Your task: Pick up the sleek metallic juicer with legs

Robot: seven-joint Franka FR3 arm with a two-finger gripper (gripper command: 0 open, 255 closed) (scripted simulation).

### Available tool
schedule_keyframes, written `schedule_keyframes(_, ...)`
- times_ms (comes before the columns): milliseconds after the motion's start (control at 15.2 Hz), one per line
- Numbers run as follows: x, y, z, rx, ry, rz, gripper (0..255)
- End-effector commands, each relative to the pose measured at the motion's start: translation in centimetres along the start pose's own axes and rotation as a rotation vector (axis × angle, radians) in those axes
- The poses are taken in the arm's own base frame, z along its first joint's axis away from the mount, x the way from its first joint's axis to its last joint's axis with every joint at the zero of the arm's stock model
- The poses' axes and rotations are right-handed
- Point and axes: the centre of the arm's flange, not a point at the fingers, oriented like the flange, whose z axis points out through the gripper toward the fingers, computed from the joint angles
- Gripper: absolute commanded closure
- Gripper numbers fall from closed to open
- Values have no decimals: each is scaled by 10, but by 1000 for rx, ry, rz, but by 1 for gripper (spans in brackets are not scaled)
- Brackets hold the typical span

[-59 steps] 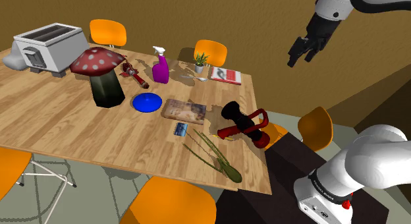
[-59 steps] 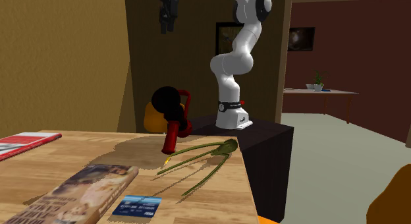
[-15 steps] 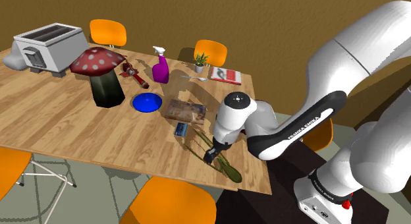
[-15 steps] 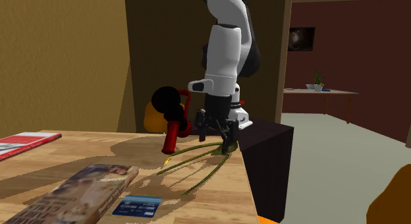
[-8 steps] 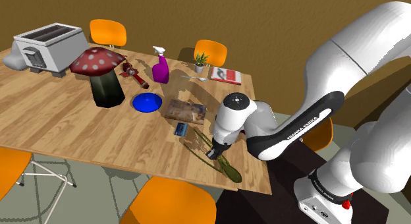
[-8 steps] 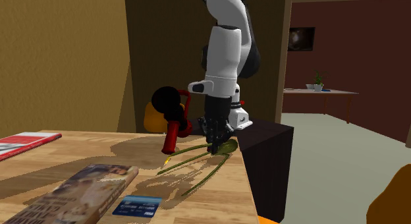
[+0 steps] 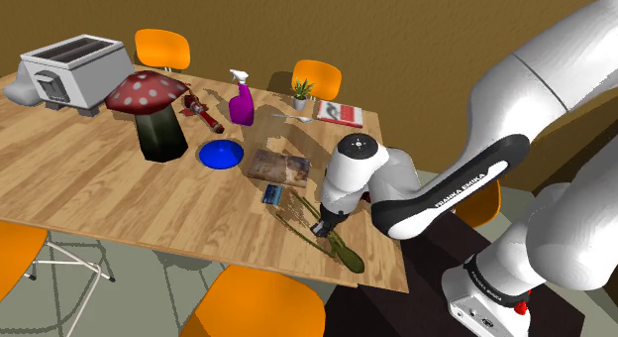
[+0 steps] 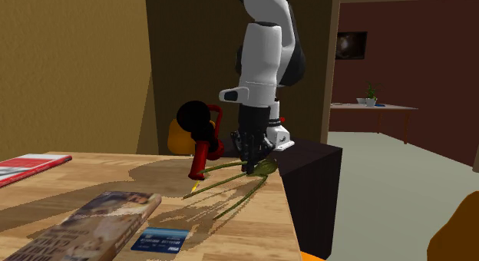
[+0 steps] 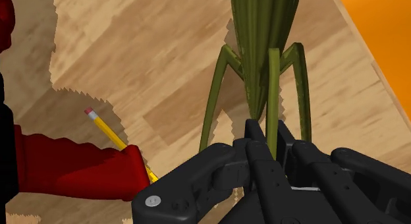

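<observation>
Arm is showing glossy white rounded links with dark joints, a black forearm band is carrying white FRANKA EMIKA lettering, a small red dot is sitting on the base, and the all-black gripper is bearing one silver screw.

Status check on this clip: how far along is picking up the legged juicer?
Done: the gripper is down at the olive-green juicer near the table edge. In hand: it is shut on one thin leg. Left: a clear lift; the juicer looks at or barely above the wood, so it's not plainly up yet.
</observation>
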Motion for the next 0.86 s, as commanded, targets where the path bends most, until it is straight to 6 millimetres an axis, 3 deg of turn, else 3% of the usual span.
schedule_keyframes(0, 0, 2, -11, 0, 0, 0, 255)
schedule_keyframes(660, 3, 7, -64, 0, 0, 0, 255)
schedule_keyframes(792, 3, 7, -64, 0, -1, 0, 255)
